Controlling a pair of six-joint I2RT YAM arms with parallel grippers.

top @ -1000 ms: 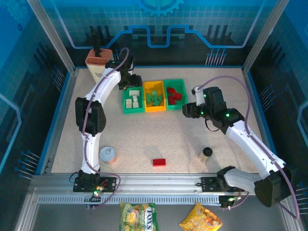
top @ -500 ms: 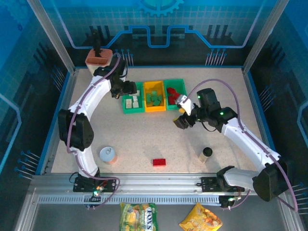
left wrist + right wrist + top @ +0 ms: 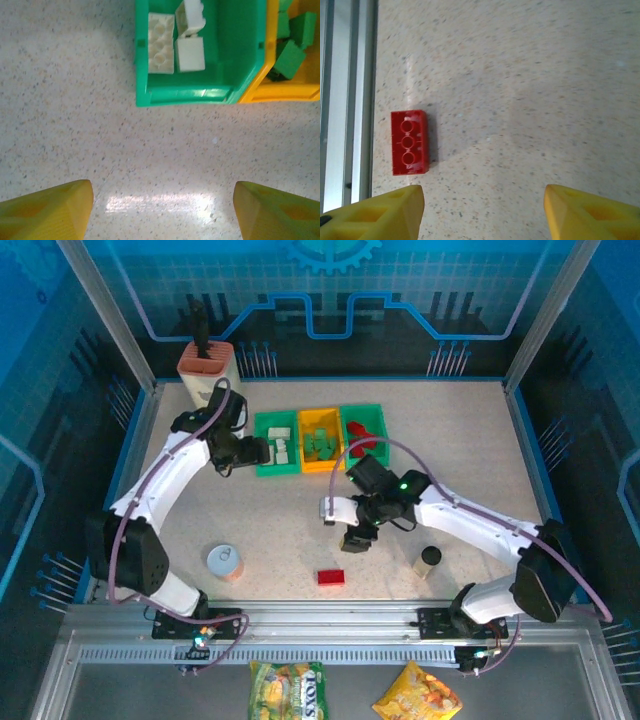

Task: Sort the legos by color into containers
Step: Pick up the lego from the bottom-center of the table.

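Right gripper point(image 3: 482, 212) hangs with its jaws spread and nothing between them. It points at a slant down at the table point(image 3: 530, 75), on the near side of the containers point(image 3: 322, 469), with its forearm stretched low across from the right. It sits there, I judge, because the one loose red lego point(image 3: 410, 142) lies flat, studs down, further from the containers, just off the left fingertip; the arm needs a short shift that way before closing.

Left gripper point(image 3: 162, 212) is likewise released and empty, poised over bare table just beside the leftmost container, elbow folded back. Sorting looks nearly finished: cream legos point(image 3: 161, 42) fill that bin, green legos point(image 3: 292, 45) the yellow middle one, red legos point(image 3: 362, 435) the far-right one.
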